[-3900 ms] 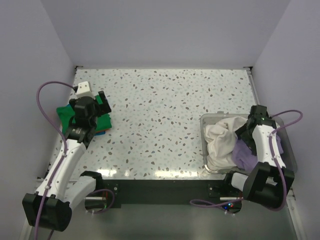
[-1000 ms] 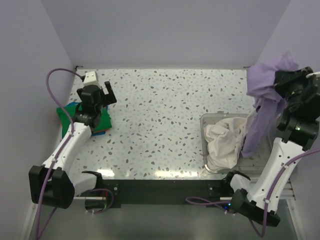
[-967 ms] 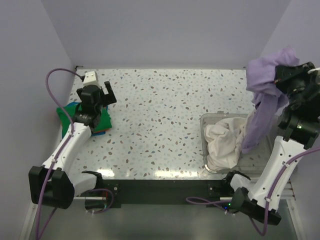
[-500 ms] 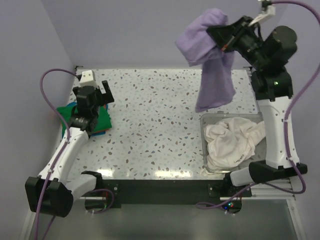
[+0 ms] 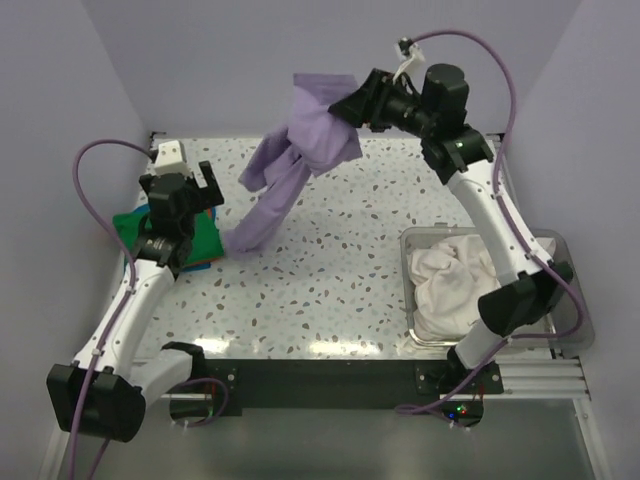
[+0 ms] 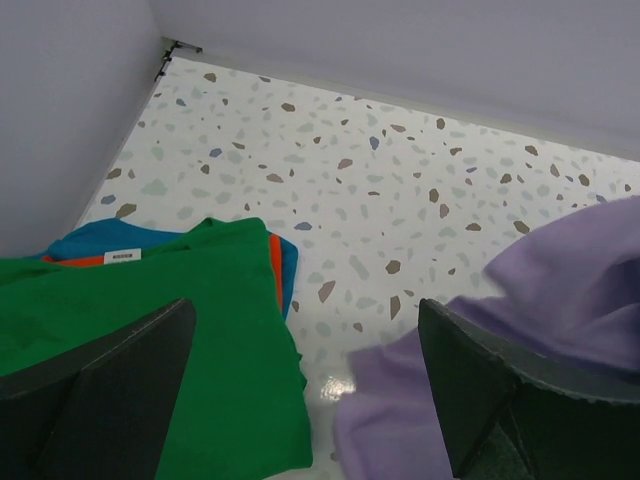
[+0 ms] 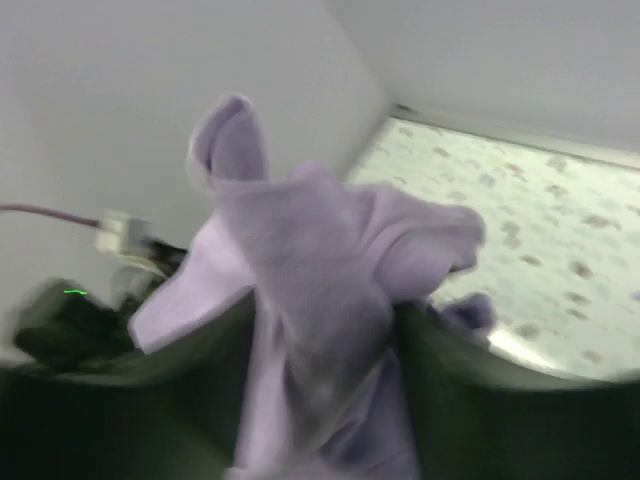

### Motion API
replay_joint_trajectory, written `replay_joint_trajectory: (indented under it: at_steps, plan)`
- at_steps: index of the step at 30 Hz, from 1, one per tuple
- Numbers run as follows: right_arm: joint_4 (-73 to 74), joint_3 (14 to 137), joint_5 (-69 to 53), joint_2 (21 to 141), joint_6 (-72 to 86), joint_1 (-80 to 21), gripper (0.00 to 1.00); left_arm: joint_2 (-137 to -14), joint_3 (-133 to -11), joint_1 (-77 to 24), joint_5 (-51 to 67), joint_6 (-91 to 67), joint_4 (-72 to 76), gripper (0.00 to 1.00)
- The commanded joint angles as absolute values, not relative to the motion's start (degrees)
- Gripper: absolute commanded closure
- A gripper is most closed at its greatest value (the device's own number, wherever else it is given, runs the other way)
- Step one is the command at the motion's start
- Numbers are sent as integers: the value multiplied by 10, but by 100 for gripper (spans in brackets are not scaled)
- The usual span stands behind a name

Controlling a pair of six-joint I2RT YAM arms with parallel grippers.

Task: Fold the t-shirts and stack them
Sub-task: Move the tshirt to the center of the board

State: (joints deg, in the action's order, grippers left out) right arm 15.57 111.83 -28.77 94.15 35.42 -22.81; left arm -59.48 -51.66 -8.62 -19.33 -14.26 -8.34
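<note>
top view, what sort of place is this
Probably a robot lab work cell, not a home: a speckled table boxed in by plain walls, two arms bolted at its near edge, the right tool holding a lavender t-shirt.

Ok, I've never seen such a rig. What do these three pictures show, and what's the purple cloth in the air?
Two robot arms are bolted at the near edge of a speckled table. The wide picture looks down from above; the other two come from wrist cameras. The right gripper holds a lavender t-shirt in the air, its end hanging toward the table. The left gripper is open and empty above a folded green t-shirt with blue and orange edges under it. A cream t-shirt lies crumpled in the clear plastic bin.
</note>
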Motion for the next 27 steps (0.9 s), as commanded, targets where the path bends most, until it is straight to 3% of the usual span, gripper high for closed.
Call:
replay_joint_trajectory:
  at_steps: [1, 2, 4, 9, 13, 22, 27]
  plan:
    - [185, 1021, -212, 991, 325, -172, 28, -612, -512, -83, -193, -151, -88, 2]
    - [198, 1013, -201, 1005, 316, -162, 14, -620, -512, -83, -185, -154, -92, 3]
    - [231, 1015, -169, 1050, 280, -151, 2, -646, -510, -86, -162, -166, -99, 3]
    - [212, 971, -164, 1074, 280, -152, 1, -710, -503, -98, -110, -195, -100, 4]
    - [195, 947, -178, 1080, 277, -155, 6, -749, -506, -99, -77, -208, -86, 5]
    - [235, 949, -164, 1126, 238, -200, 28, -850, -539, -98, -11, -217, -90, 9]
    - [261, 946, -136, 1140, 212, -221, 29, -890, -543, -98, -3, -228, -82, 10]
